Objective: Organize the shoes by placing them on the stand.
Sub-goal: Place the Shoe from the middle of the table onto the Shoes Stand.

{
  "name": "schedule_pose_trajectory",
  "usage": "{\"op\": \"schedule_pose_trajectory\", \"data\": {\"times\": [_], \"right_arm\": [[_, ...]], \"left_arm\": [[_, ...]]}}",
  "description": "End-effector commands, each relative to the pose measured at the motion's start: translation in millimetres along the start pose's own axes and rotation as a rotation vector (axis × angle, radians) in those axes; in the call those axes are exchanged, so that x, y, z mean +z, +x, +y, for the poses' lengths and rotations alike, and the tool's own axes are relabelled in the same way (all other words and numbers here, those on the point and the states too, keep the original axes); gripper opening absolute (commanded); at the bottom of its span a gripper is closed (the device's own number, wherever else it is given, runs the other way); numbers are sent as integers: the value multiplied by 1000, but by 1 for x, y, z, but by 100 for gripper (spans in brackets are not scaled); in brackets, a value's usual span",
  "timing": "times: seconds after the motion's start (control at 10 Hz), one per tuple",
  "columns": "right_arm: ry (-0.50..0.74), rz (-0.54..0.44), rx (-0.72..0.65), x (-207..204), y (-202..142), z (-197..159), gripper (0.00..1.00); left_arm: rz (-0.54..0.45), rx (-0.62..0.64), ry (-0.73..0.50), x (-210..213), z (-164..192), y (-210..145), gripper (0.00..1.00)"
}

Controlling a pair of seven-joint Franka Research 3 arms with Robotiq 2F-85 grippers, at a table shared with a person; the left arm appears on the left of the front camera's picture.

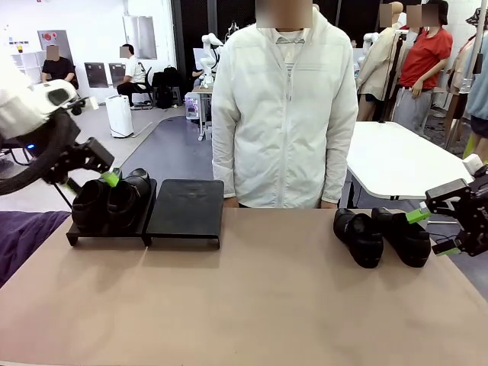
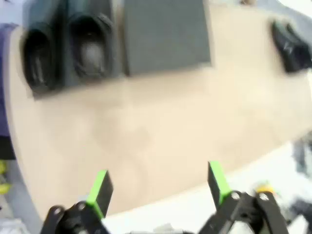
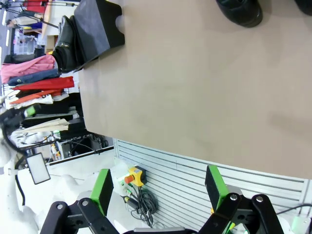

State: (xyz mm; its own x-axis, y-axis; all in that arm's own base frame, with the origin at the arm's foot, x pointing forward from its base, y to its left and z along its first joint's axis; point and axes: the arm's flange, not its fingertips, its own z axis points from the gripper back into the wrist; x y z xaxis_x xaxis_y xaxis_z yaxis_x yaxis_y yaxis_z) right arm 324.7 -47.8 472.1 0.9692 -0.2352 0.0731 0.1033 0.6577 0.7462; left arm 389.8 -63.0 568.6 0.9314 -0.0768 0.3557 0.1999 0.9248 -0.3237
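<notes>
standing by the tan surface (image 1: 244,305), i see two shoes (image 1: 113,201) side by side on the left panel of the stand (image 1: 185,206), heels toward the robot's side. the left fingers (image 2: 100,190) hang high above the surface, spread wide and gripping nothing. the other two shoes (image 1: 381,236) lie on the surface over at the right, close together, with the right fingers (image 1: 417,216) near them, also spread and holding nothing. a person (image 1: 284,114) in a white jacket stands at the far edge.
</notes>
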Motion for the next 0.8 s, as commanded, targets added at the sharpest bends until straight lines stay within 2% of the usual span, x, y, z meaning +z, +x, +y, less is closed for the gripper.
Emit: {"op": "schedule_pose_trajectory", "data": {"times": [0.0, 0.1, 0.2, 0.3, 0.4, 0.5, 0.7], "right_arm": [[-12, 7, 11, 4, 0, -1, 100], [-12, 7, 11, 4, 0, -1, 100], [-12, 7, 11, 4, 0, -1, 100], [-12, 7, 11, 4, 0, -1, 100], [-12, 7, 11, 4, 0, -1, 100], [-12, 7, 11, 4, 0, -1, 100], [-12, 7, 11, 4, 0, -1, 100]], "left_arm": [[111, 91, -158, 10, 43, -51, 100], [110, 139, -238, 4, 59, -93, 100], [40, 131, -343, -6, 75, -126, 100], [-45, 125, -449, -18, 95, -143, 100], [-168, 150, -556, -31, 115, -144, 100], [52, 131, -356, 1, 78, -111, 100], [52, 131, -356, 1, 78, -111, 100]]}}
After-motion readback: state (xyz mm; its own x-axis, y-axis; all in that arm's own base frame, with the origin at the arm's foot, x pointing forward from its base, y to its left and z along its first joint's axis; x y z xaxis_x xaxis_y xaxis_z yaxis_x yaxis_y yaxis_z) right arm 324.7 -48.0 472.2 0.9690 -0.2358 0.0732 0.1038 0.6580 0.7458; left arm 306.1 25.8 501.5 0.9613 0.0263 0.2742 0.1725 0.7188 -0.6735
